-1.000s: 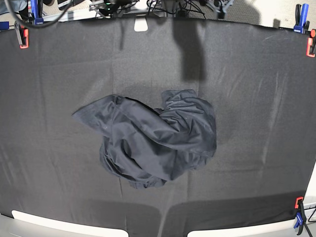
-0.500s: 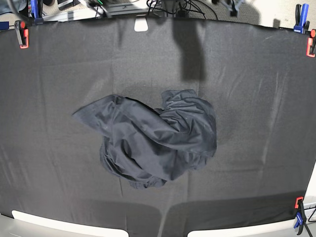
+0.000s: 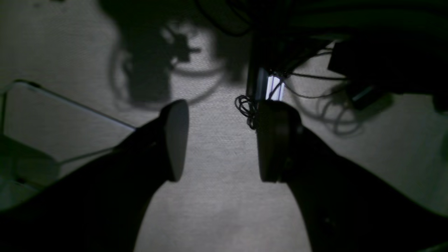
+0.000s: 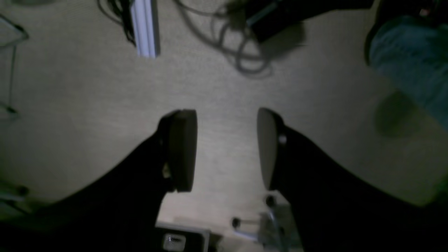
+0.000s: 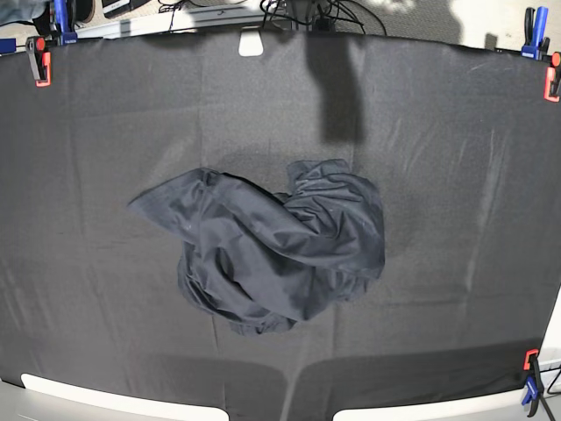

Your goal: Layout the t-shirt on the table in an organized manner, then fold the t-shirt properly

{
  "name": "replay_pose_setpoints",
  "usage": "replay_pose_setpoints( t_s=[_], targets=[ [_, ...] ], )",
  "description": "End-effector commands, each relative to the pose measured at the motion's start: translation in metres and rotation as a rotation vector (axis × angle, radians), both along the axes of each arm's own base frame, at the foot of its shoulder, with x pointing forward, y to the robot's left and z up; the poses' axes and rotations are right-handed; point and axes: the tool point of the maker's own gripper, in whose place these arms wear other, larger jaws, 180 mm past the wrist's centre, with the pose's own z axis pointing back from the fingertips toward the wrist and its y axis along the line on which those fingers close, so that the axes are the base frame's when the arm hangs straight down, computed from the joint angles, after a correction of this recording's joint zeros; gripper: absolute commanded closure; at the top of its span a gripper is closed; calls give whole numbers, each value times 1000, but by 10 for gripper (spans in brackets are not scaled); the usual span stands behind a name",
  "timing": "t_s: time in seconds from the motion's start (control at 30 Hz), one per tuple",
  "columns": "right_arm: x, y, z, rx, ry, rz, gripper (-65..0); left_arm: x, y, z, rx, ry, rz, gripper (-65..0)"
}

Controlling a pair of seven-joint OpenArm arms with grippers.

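Observation:
The t-shirt (image 5: 272, 250) lies crumpled in a dark heap at the middle of the table (image 5: 456, 175), one flap reaching out to the left. Neither arm shows in the base view. My left gripper (image 3: 218, 140) is open in its wrist view, with nothing between its fingers and only pale floor behind them. In the right wrist view my right gripper (image 4: 225, 148) is open and empty too, over the same floor. Neither wrist view shows the t-shirt or the table.
Red and blue clamps (image 5: 39, 61) hold the black cloth at the table's corners, another clamp (image 5: 531, 373) at the near right. Cables (image 4: 241, 52) and a pale rail (image 4: 145, 28) lie on the floor beyond the table. A white tab (image 5: 251, 44) sits at the far edge.
Parts of the arms that showed along the table's far edge have gone out of the base view. The t-shirt has not moved.

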Motion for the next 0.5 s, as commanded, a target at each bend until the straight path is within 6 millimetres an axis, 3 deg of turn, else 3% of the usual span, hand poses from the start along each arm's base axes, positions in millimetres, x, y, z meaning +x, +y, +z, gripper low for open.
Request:
replay_pose_setpoints(
  t_s=[0.0, 0.13, 0.3, 0.4, 0.47],
  targets=[
    [-10, -6, 11, -9, 5, -15, -274, -9, 0, 9, -9, 7, -10, -292],
    [-11, -20, 39, -41, -20, -80, -273, -20, -11, 36, -31, 27, -53, -292],
    [2, -37, 70, -28, -49, -118, -273, -29, -26, 74, -56, 25, -106, -292],
    [12, -41, 88, -5, -58, -119, -273, -33, -34, 93, -69, 53, -142, -292],
    [33, -41, 94, 22, -82, -148, -273, -32, -39, 105, -76, 64, -163, -292]
  ],
)
